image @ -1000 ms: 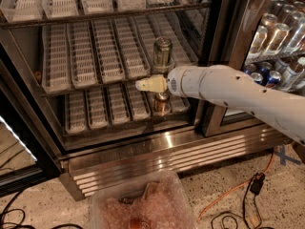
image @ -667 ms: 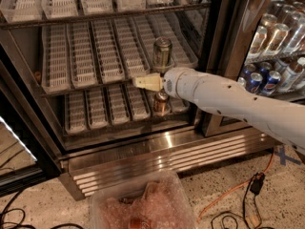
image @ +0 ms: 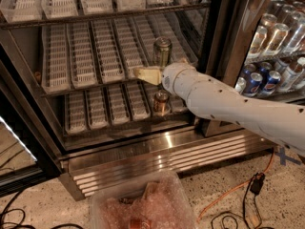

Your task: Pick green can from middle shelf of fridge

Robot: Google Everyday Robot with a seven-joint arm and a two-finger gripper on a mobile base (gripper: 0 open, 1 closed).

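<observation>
The green can point(image: 162, 51) stands upright on the middle shelf point(image: 86, 56), in a white lane tray toward the right side of the fridge point(image: 157, 152). My gripper point(image: 144, 74) is at the shelf's front edge, just below and left of the can, pointing left. The white arm point(image: 224, 101) reaches in from the right and covers the can's lower part. Nothing shows in the gripper.
A shorter copper-orange can point(image: 161, 102) stands on the lower rack under the gripper. Blue and silver cans point(image: 261, 80) fill the neighbouring cooler at right. A dark frame post point(image: 220, 42) stands close to the arm. A clear plastic bin of crumpled plastic wrap and cables point(image: 238, 209) are on the floor.
The arm has moved a little to the left and the gripper tip has risen slightly, closer to the green can. The cans have not moved.
</observation>
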